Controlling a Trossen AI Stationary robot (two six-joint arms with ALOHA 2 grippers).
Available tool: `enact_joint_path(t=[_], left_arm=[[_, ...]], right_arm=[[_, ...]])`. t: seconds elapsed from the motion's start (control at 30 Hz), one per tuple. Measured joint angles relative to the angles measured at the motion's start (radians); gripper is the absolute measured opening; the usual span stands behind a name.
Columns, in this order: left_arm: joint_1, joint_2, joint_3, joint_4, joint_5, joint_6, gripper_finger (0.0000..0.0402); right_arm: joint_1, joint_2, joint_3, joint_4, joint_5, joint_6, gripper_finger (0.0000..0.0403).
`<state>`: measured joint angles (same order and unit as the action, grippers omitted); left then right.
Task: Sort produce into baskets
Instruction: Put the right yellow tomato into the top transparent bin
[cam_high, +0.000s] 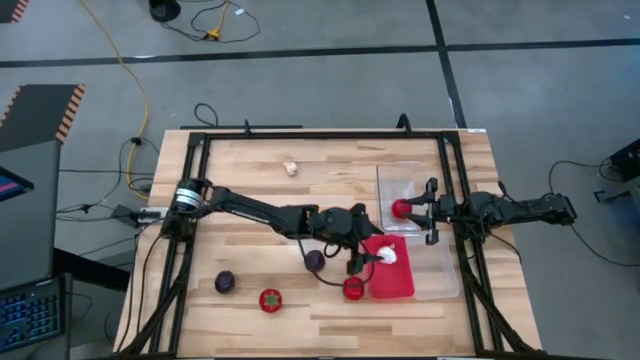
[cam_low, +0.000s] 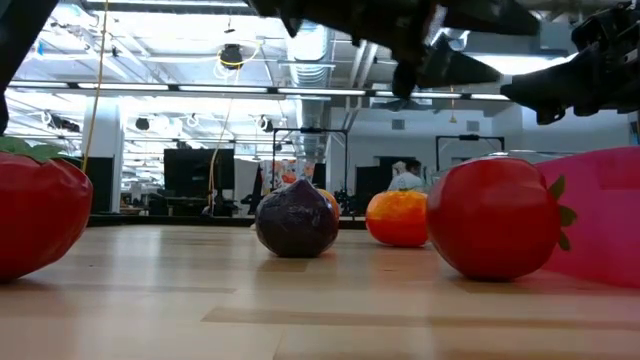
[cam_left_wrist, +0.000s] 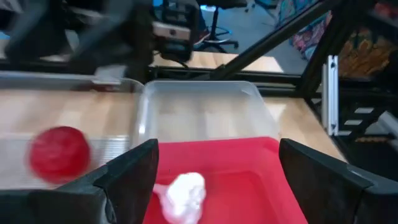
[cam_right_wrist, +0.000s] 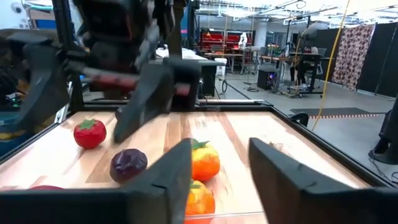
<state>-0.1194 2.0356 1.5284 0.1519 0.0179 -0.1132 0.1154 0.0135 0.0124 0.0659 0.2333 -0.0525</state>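
My left gripper (cam_high: 362, 258) is open over the left edge of the red basket (cam_high: 395, 282). A white garlic bulb (cam_left_wrist: 183, 194) lies in that basket below and between its fingers, untouched. My right gripper (cam_high: 432, 211) is open at the clear basket (cam_high: 415, 172), just right of a red round piece (cam_high: 401, 208) lying in it. On the table lie two purple balls (cam_high: 225, 282) (cam_high: 315, 260), a green-topped red piece (cam_high: 270, 299), another red piece (cam_high: 353, 289) and a second garlic bulb (cam_high: 291, 168). Two orange pieces (cam_right_wrist: 204, 160) show in the right wrist view.
A second clear basket (cam_high: 445, 275) lies right of the red one. A black frame (cam_high: 200, 140) runs around the tabletop. My left arm (cam_high: 260, 208) stretches across the table's middle. Bare wood lies at the far left and along the near edge.
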Motion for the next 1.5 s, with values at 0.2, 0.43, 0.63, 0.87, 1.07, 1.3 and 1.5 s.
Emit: enact_joint_path(t=[0.2, 0.43, 0.63, 0.87, 1.07, 1.3, 1.5], left_arm=[[0.011, -0.093, 0.0, -0.156, -0.078, 0.059, 0.0318], [0.032, -0.19, 0.0, -0.318, -0.115, 0.067, 0.0318], [0.052, -0.286, -0.001, -0.482, -0.167, 0.072, 0.0318], [0.087, -0.431, -0.051, -0.608, -0.218, 0.094, 0.0318], [0.128, -0.568, -0.204, -0.573, -0.223, 0.095, 0.0318], [0.165, -0.679, -0.429, -0.384, -0.225, 0.087, 0.0318], [0.174, -0.721, -0.529, -0.351, -0.225, 0.087, 0.0318]], right_arm=[[0.0, 0.0, 0.0, 0.001, 0.003, 0.012, 0.0285], [0.0, 0.0, 0.0, 0.001, 0.016, 0.082, 0.0328], [0.0, 0.02, 0.063, -0.005, 0.017, 0.071, 0.033], [0.0, 0.172, 0.226, -0.07, 0.019, 0.068, 0.0331], [0.0, 0.4, 0.382, -0.116, 0.019, 0.055, 0.0331], [-0.001, 0.683, 0.602, -0.255, 0.013, 0.028, 0.0331], [-0.008, 0.892, 0.74, -0.281, 0.013, 0.02, 0.0331]])
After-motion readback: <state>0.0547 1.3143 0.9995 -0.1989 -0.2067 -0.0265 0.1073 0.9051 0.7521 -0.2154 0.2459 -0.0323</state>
